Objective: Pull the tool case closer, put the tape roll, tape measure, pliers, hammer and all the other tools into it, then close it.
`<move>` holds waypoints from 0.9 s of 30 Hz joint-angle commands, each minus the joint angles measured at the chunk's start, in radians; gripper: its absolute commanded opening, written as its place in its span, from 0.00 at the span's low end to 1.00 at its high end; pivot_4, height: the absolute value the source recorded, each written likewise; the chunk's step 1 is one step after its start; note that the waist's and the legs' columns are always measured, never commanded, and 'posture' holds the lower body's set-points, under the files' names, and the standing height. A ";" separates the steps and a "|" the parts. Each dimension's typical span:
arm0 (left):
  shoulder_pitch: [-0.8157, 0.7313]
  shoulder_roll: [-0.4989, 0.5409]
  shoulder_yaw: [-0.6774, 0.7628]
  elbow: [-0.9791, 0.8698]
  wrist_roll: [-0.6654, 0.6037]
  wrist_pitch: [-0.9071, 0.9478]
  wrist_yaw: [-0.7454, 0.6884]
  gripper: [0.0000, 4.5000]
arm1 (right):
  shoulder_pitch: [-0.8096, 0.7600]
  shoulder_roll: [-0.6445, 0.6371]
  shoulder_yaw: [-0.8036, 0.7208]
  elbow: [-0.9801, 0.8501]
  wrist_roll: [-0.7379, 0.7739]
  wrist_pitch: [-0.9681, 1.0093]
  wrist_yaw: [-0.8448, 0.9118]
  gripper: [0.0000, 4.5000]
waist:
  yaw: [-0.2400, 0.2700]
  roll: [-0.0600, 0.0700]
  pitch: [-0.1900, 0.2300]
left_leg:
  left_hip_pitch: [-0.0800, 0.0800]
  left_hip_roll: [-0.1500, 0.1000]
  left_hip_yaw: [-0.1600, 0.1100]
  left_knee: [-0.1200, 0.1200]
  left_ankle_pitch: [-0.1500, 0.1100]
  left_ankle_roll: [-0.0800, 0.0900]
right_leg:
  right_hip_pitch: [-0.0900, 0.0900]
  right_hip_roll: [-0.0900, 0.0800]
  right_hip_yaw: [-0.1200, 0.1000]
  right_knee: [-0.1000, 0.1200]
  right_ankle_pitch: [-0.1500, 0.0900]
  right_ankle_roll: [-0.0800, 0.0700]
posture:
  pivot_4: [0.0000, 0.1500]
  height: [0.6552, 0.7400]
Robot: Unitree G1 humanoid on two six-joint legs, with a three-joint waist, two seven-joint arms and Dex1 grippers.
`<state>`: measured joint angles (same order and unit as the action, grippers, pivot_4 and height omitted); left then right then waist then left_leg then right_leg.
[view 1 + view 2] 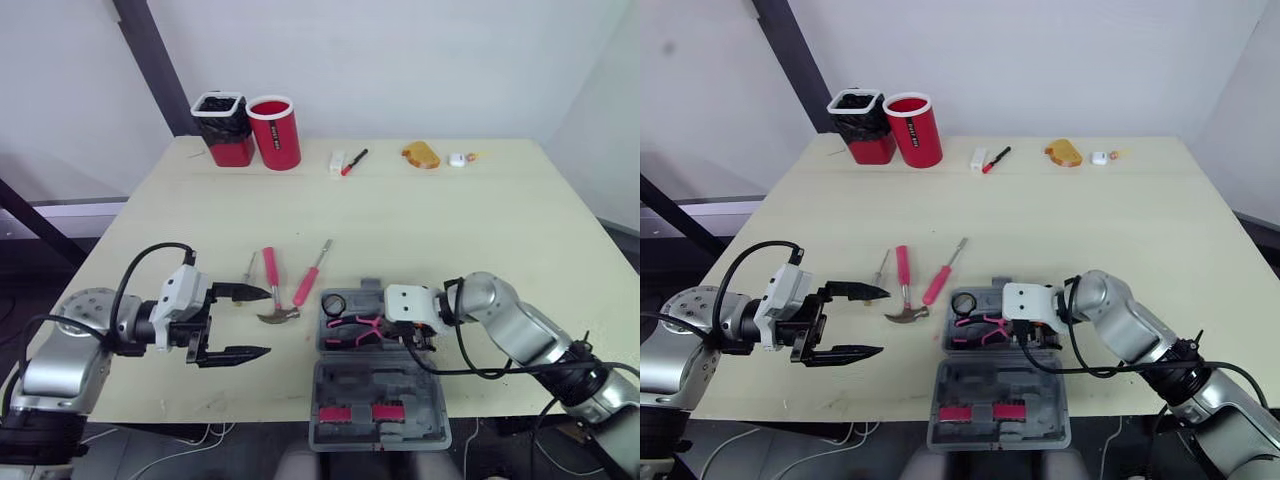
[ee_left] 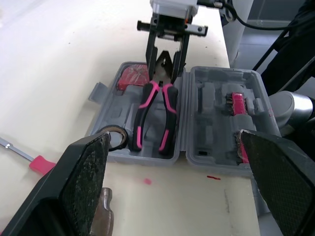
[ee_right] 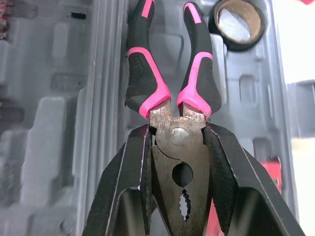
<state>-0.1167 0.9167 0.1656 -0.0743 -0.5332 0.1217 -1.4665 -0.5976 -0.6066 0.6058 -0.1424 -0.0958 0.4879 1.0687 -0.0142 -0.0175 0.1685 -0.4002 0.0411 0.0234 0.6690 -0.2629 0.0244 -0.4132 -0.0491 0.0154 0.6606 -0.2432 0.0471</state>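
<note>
The right gripper (image 3: 178, 135) is pinched shut on the metal head of the pliers (image 3: 202, 73); the pliers lie inside the tool case (image 1: 400, 385); the tape roll (image 1: 333, 304) sits in the case too, by the pliers' handles; the left gripper (image 1: 268, 322) is wide open and empty, just left of the case, beside the hammer (image 1: 270, 275).

The tool case (image 1: 380, 388) lies open at the table's (image 1: 450, 230) near edge, holding pliers (image 1: 357, 328) and tape roll (image 1: 333, 304) (roll leftmost). The hammer (image 1: 272, 290) and screwdriver (image 1: 312, 272) lie just left.
</note>
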 commanded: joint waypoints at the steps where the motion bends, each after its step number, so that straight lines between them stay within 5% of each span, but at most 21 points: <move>1: -0.007 0.008 0.012 -0.008 -0.006 -0.004 -0.007 1.00 | -0.003 0.009 0.001 0.004 -0.024 -0.037 0.001 0.22 | 0.001 0.000 0.000 | 0.000 0.000 0.000 0.000 0.000 0.000 | 0.000 0.000 0.000 0.000 0.000 0.000 | 1.00 0.97; 5: -0.002 0.004 0.015 -0.014 -0.010 0.002 0.000 1.00 | 0.004 0.013 -0.012 0.022 -0.032 -0.074 -0.004 0.22 | 0.000 0.000 0.000 | 0.000 0.000 0.000 0.000 0.000 0.000 | 0.000 0.000 0.000 0.000 0.000 0.000 | 1.00 0.97; 6: 0.000 0.003 0.015 -0.016 -0.011 0.003 0.001 1.00 | 0.006 0.013 -0.016 0.022 -0.030 -0.078 -0.003 0.45 | 0.000 0.000 0.000 | 0.000 0.000 0.000 0.000 0.000 0.000 | 0.000 0.000 0.000 0.000 0.000 0.000 | 1.00 0.97; 8: 0.003 0.002 0.015 -0.018 -0.011 0.003 0.001 1.00 | 0.011 0.011 -0.024 0.017 -0.024 -0.075 0.003 0.60 | 0.000 0.000 0.000 | 0.000 0.000 0.000 0.000 0.000 0.000 | 0.000 0.000 0.000 0.000 0.000 0.000 | 1.00 0.97; 11: 0.006 0.002 0.015 -0.022 -0.012 0.005 0.003 1.00 | 0.015 0.014 -0.049 0.013 -0.019 -0.073 -0.015 0.98 | 0.001 0.000 0.000 | 0.000 0.000 0.000 0.000 0.000 0.000 | 0.000 0.000 0.000 0.000 0.000 0.000 | 1.00 0.97; 18: 0.003 0.000 0.012 -0.018 -0.011 0.004 0.004 1.00 | 0.057 0.017 -0.142 -0.003 0.072 -0.075 0.000 0.99 | 0.001 0.000 0.000 | 0.000 0.000 0.000 0.000 0.000 0.000 | 0.000 0.000 0.000 0.000 0.000 0.000 | 1.00 0.97; 21: 0.003 -0.004 0.011 -0.018 -0.011 0.005 0.007 1.00 | 0.073 0.075 -0.198 0.036 0.125 -0.118 -0.037 0.81 | 0.000 0.000 0.000 | 0.000 0.000 0.000 0.000 0.000 0.000 | 0.000 0.000 0.000 0.000 0.000 0.000 | 1.00 0.97; 27: 0.004 -0.010 0.012 -0.025 -0.013 0.008 0.014 1.00 | 0.107 0.153 -0.222 0.142 0.146 -0.239 -0.064 0.13 | 0.000 0.000 0.000 | 0.000 0.000 0.000 0.000 0.000 0.000 | 0.000 0.000 0.000 0.000 0.000 0.000 | 1.00 0.97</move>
<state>-0.1117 0.9057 0.1643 -0.0750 -0.5343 0.1300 -1.4557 -0.4934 -0.4561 0.4043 -0.0055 0.0395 0.2849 1.0132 -0.0143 -0.0180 0.1685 -0.4000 0.0412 0.0238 0.6690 -0.2629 0.0244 -0.4130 -0.0490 0.0157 0.6609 -0.2430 0.0473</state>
